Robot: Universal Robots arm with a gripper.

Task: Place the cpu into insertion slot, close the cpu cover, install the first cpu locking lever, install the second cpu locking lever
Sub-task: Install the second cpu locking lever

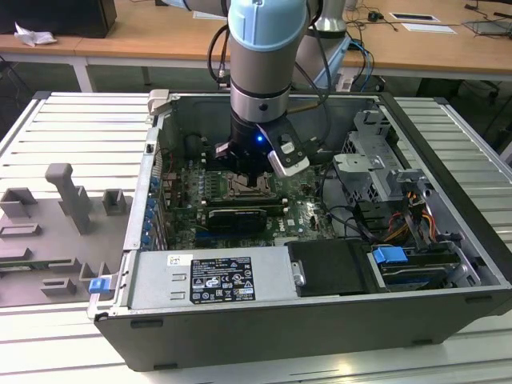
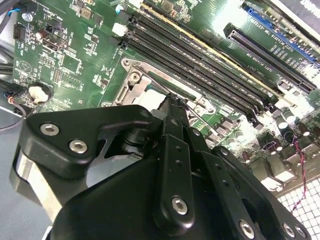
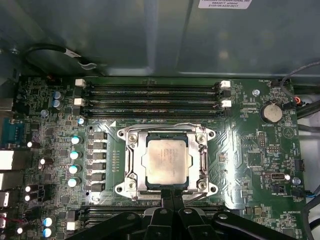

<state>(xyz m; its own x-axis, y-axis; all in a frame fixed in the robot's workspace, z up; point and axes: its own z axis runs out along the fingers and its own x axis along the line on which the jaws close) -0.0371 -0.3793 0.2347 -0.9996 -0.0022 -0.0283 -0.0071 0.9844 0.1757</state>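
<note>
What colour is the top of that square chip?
Pale silvery beige; the cpu shows best in the first wrist view.

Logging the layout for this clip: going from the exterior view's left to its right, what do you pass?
Grey moulded fixtures → blue clip → labelled power supply box → claw over the cpu → silver drive cage → blue tab.

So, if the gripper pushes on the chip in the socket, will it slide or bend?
Probably neither. The chip looks like a flat, rigid metal-topped square, so it should stay stiff. It sits inside the socket with the metal frame around it, so sliding seems unlikely. Its smooth top may be slippery.
</note>
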